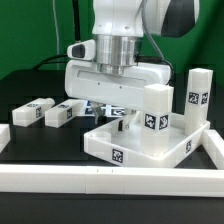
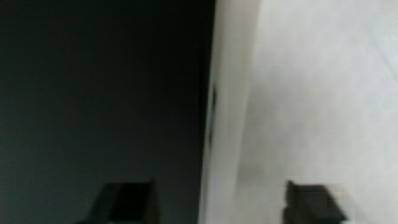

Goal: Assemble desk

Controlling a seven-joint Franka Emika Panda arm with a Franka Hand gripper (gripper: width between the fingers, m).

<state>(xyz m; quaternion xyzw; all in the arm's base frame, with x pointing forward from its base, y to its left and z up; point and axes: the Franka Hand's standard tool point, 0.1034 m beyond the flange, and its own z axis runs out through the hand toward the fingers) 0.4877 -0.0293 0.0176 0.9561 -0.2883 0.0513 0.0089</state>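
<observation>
The black surface [image 1: 30,85] carries the desk top [image 1: 150,155] at about five o'clock, two legs [image 1: 33,112] [image 1: 62,114] lying side by side at nine, two upright legs [image 1: 197,95] at three, and a white rail [image 1: 110,180] along six.

A blurred white face of the desk [image 2: 311,90] meets a dark area [image 2: 98,90] along a straight edge that runs between the pincer's [image 2: 217,203] two dark fingertips [image 2: 125,203].
</observation>
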